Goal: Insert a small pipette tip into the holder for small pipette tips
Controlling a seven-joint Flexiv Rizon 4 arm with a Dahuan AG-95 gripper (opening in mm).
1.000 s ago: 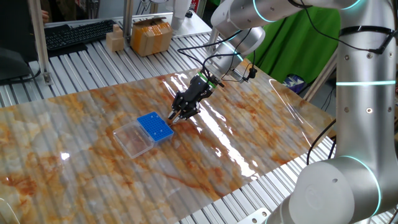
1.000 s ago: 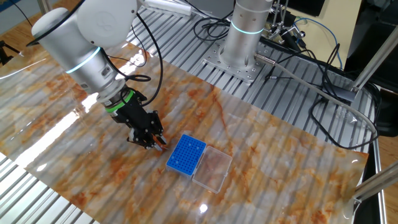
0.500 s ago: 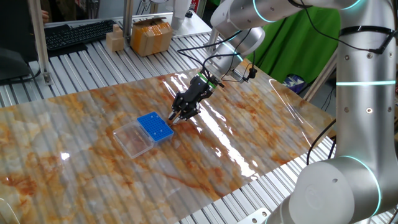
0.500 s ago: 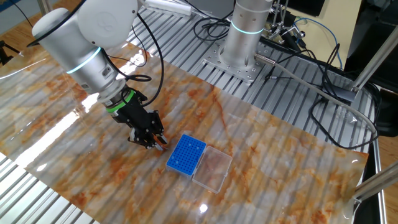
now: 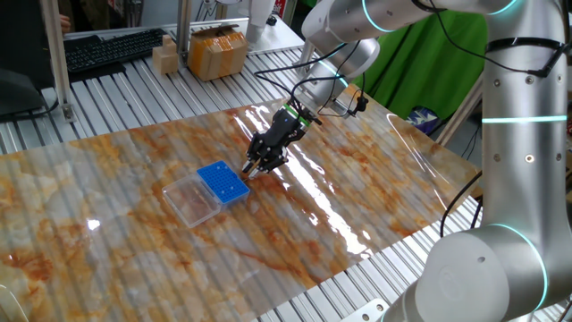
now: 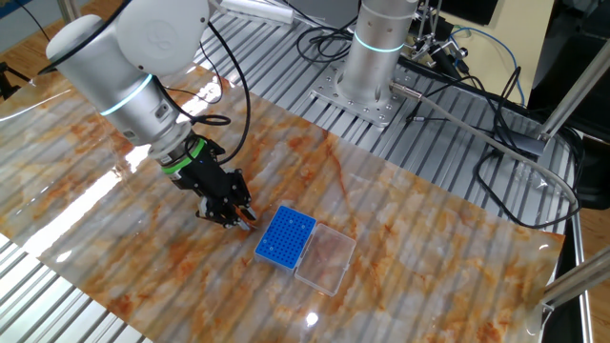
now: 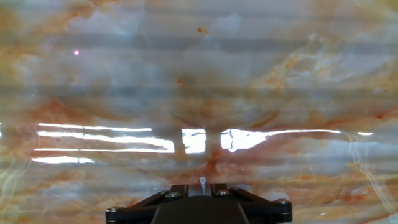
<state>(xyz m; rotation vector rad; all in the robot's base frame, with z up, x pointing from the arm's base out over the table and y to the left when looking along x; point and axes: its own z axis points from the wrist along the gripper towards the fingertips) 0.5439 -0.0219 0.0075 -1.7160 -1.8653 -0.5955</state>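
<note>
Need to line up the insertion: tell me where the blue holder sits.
In both fixed views, the blue holder lies mid-table against the clear tray, beside the tool.

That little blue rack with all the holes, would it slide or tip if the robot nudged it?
The blue rack is low and flat, so it would probably slide rather than tip. The table looks glossy, so little would likely hold it. The clear tray appears to lie right beside it and might get pushed along.

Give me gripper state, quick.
Gripper: shut on the small pipette tip, just above the table beside the blue holder.
</note>
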